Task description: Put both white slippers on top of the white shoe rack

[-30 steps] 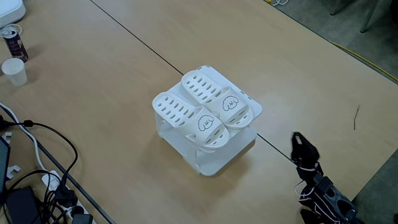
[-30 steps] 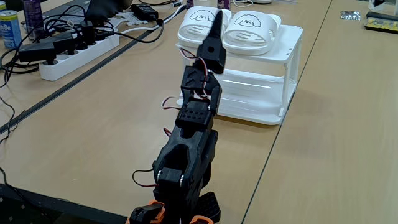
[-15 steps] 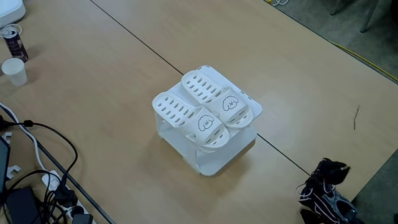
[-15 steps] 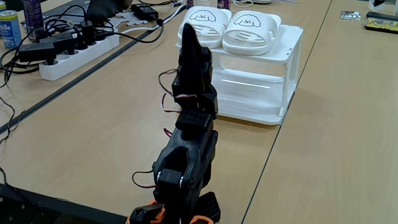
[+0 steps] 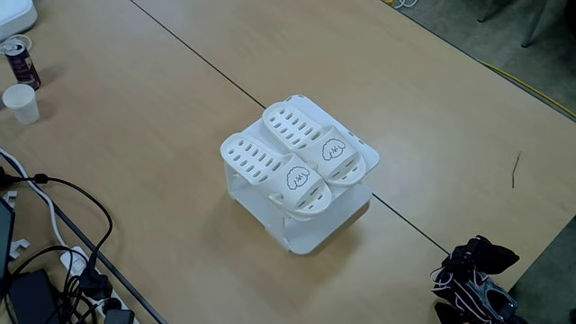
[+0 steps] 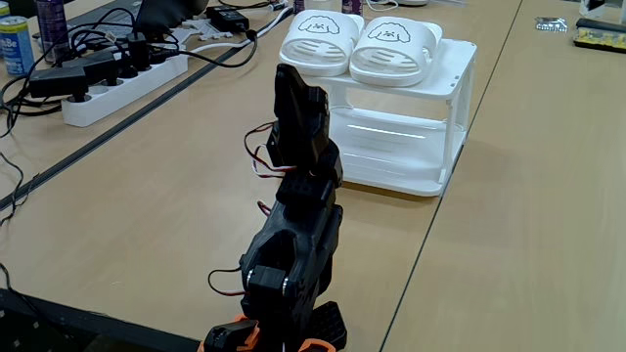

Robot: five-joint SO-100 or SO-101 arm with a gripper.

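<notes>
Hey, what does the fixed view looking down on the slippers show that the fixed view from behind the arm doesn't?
Only a fixed view from above: the slotted soles of the white slippers and a paper cup.
Only the low fixed view: the white shoe rack from the side with its open lower tier, and the whole arm, folded.
Both: the two slippers side by side on top of the rack, arm apart from them.

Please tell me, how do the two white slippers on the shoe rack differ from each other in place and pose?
In a fixed view from above, one white slipper lies nearer the rack's left front edge, the other white slipper farther back right. The first slipper's toe overhangs the white shoe rack more than the second's. Shared: both lie flat, side by side, touching, parallel, each with a drawn black face.
</notes>
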